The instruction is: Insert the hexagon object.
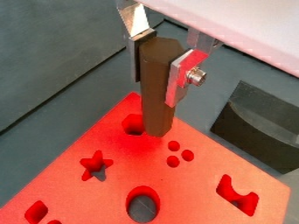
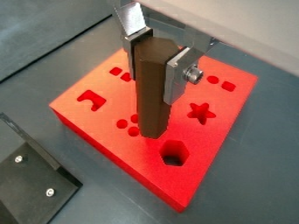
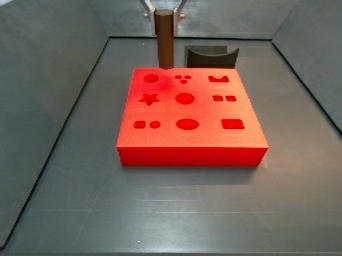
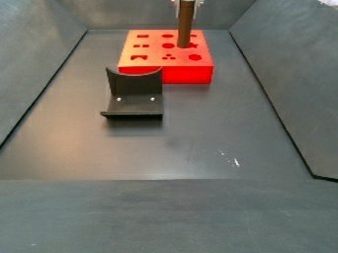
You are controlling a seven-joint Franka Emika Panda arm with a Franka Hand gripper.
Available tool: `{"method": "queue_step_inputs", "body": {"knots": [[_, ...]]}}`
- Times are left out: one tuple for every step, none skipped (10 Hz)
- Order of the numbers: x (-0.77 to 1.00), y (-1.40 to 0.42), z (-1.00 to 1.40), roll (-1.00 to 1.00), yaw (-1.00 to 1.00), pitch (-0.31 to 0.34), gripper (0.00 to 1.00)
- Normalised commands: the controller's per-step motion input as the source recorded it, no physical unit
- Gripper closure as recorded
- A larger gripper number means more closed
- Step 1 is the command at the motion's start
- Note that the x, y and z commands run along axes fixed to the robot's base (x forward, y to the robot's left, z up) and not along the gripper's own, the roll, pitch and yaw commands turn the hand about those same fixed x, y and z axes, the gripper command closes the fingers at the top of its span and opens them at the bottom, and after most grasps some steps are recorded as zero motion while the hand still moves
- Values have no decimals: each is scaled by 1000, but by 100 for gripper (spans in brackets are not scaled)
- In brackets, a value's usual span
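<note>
A slender brown peg [image 1: 156, 83] with flat faces and a matte finish is standing upright over a bright red block [image 3: 187, 112]. The block is a flat slab, smooth and slightly glossy, with holes cut through its top in many shapes: a star [image 3: 150, 99], circles, squares and curved slots. In both wrist views the gripper [image 1: 163, 54] is closing narrowly on the upper part of the peg, and its flat silver fingers [image 1: 184, 77] are pressing against 2 opposite sides of it. The peg's lower end is just above the block's top, beside a hole [image 1: 135, 123]. In a side view the peg [image 3: 163, 40] is standing at the block's 11 o'clock corner. A dark grey curved block [image 3: 209, 55] is resting on the grey floor, just beyond the red block at 1 o'clock. In a side view a dark bracket [image 4: 132, 94] is standing apart from the red block, nearer the camera.
</note>
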Motion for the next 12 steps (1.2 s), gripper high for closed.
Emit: {"method": "queue_step_inputs", "body": {"knots": [[-457,80,-234,-186,0,-100,100],[-334,0,-140,-234,191,-99,100],[-394,-74,0,-161,180,-153,100],[-131,-77,0,-109,103,-154,100],[0,0,-291,-36,203,-186,100],[174,0,-311,-24,343,-113,100],[240,0,-203,0,351,-57,100],[0,0,-111,6,134,-11,100],[-86,86,-114,3,3,0,100],[-117,140,-126,21,0,0,100],[-80,143,-129,34,20,0,100],[-51,77,-109,7,26,0,100]]}}
